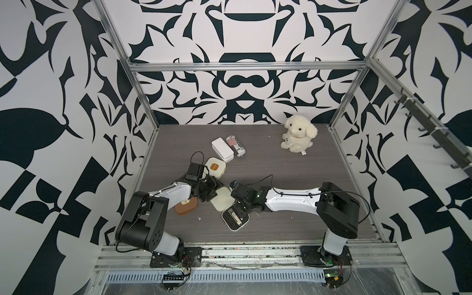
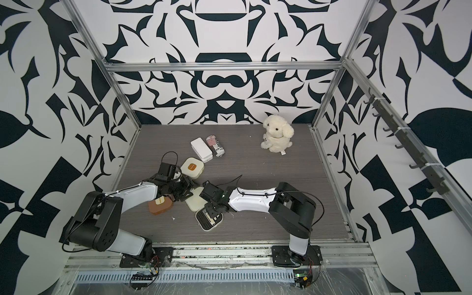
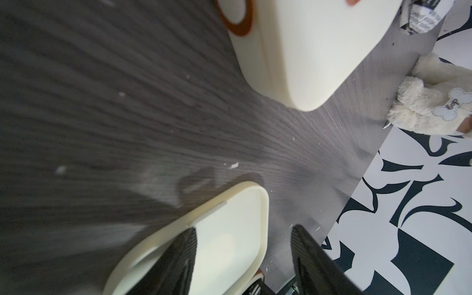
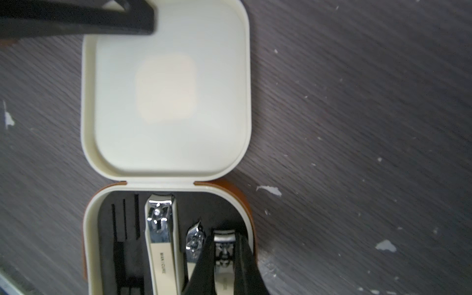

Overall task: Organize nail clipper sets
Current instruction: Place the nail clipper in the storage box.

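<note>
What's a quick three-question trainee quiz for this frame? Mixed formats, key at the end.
1. True or false: the open cream case has metal clippers sitting in its black insert.
2. What does the right pincer grip? A) plush dog B) small metal clipper C) striped can
3. How many cases are closed?
Key: 1 true. 2 B. 3 two: the closed cream case and the tan-brown case.

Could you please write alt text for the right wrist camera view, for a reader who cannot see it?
The right pincer grips a small clipper at the black insert of an open cream case, which also holds a larger clipper. The lid lies flat on the dark wood-grain table.
</note>
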